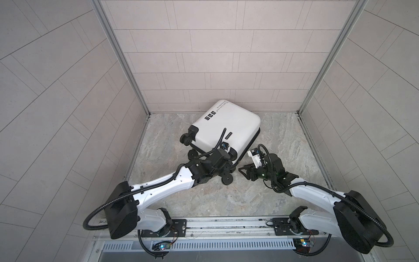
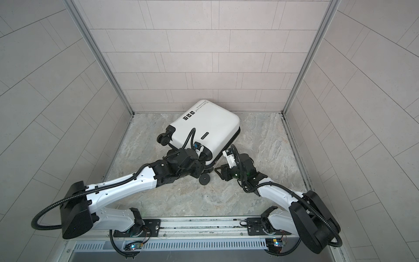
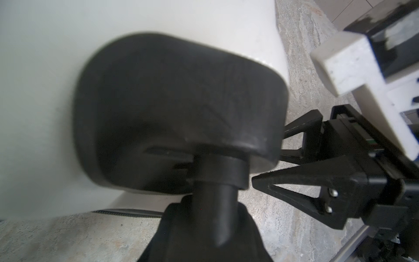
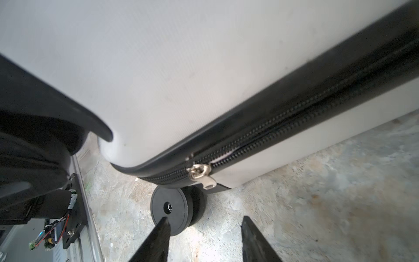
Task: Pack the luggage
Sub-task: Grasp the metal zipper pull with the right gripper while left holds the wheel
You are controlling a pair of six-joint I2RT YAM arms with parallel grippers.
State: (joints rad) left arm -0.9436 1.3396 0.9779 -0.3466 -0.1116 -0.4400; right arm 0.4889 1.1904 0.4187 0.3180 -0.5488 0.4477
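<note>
Two claws in play, one item under inspection.

Item: luggage (image 1: 226, 127), white hard shell. It lies flat on table (image 1: 294, 145), lid down on base, wheel end toward both claws in both top views. Contents not visible.

R claw (image 4: 205, 219): jaws partly apart, nothing between them, no contact seen. Zip pull (image 4: 201, 177) hangs straight ahead of the gap between the tips, near but apart. One wheel (image 4: 171, 211) sits right by one tip; touching or not, unclear.

Zip band (image 4: 294, 106): teeth are parted on the long run leading away from the slider and meshed on the short run round the corner. Assessment: case folded shut, zip not yet drawn along that side. R claw is set low, level w/ the seam, prob. so it can pinch the tab & drag it along the band.

L claw (image 1: 227, 162): at the wheel end, beside R claw, w/ the case corner between the two. Its wrist view is filled by the black wheel housing (image 3: 181, 108) and stem (image 3: 217, 181), very near & blurred; own fingers not made out. Opening & grip: cannot tell. Assessment: placed at that corner as a brace. Spinner wheels + smooth table mean the case would likely slide or swing once the tab is tugged.

Risk: tab is small & hangs loose; it may slip from the tips.
</note>
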